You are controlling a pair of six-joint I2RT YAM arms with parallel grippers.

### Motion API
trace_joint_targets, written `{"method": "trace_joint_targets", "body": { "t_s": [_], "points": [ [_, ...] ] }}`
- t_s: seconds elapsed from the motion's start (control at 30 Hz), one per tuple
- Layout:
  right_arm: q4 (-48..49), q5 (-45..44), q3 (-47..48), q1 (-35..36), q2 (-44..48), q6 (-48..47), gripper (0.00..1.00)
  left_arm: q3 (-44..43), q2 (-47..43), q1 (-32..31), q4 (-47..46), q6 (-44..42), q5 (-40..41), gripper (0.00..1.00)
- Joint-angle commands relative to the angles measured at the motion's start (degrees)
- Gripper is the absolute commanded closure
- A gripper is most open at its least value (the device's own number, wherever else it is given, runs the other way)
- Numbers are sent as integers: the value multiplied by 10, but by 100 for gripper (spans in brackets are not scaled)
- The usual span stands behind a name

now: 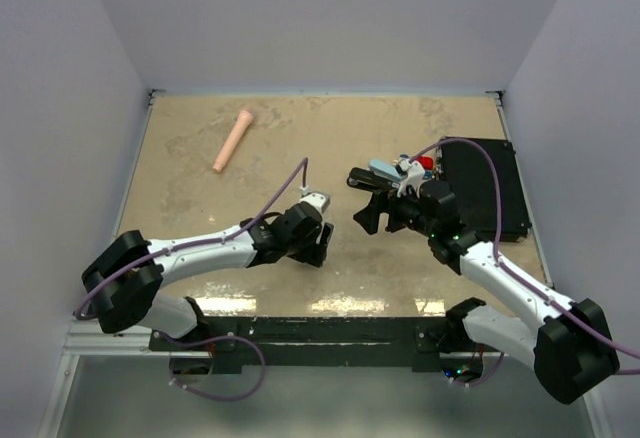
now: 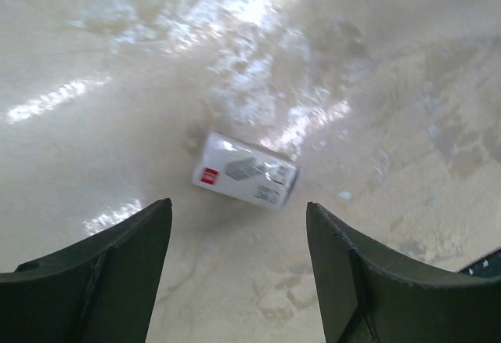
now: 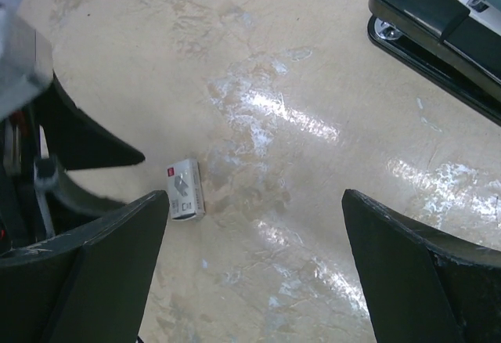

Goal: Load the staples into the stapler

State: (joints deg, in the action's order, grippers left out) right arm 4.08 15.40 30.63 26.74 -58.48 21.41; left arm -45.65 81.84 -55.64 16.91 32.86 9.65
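The staples' white box with a red mark (image 2: 245, 170) lies flat on the beige table, just beyond the open tips of my left gripper (image 2: 239, 206). It also shows in the right wrist view (image 3: 185, 190), beside my right gripper's left finger. My right gripper (image 3: 254, 194) is open and empty above bare table. My left gripper (image 1: 318, 243) and my right gripper (image 1: 368, 216) sit close together at mid-table. A black stapler (image 3: 438, 30) lies closed beyond the right gripper, and it also shows in the top view (image 1: 368, 180). I cannot see the grey-blue tray.
A light-blue object (image 1: 385, 170) and a red-and-white piece (image 1: 422, 164) lie by the stapler. A black rectangular tray (image 1: 490, 188) stands at the right edge. A pink cylinder (image 1: 233, 140) lies at the far left. White walls surround the table.
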Motion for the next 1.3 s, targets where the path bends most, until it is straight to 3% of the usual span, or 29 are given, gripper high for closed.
{"method": "trace_joint_targets", "body": {
  "t_s": [0.0,0.13,0.43,0.7,0.93,1.27],
  "points": [
    [5,15,-10,2,-3,-9,2,-7,0,51,-13,20,-8,26],
    [1,25,-25,2,-14,-15,2,-13,22,67,-64,26,-25,29],
    [50,50,-63,37,-62,35,9,-43,84,76,-50,60,11,43],
    [181,53,-63,117,-163,100,26,-15,79,75,-64,91,11,49],
    [295,86,-56,154,-273,152,50,14,64,76,-70,110,12,50],
    [358,121,-37,157,-340,177,63,51,30,76,-75,135,21,50]
  ]
}}
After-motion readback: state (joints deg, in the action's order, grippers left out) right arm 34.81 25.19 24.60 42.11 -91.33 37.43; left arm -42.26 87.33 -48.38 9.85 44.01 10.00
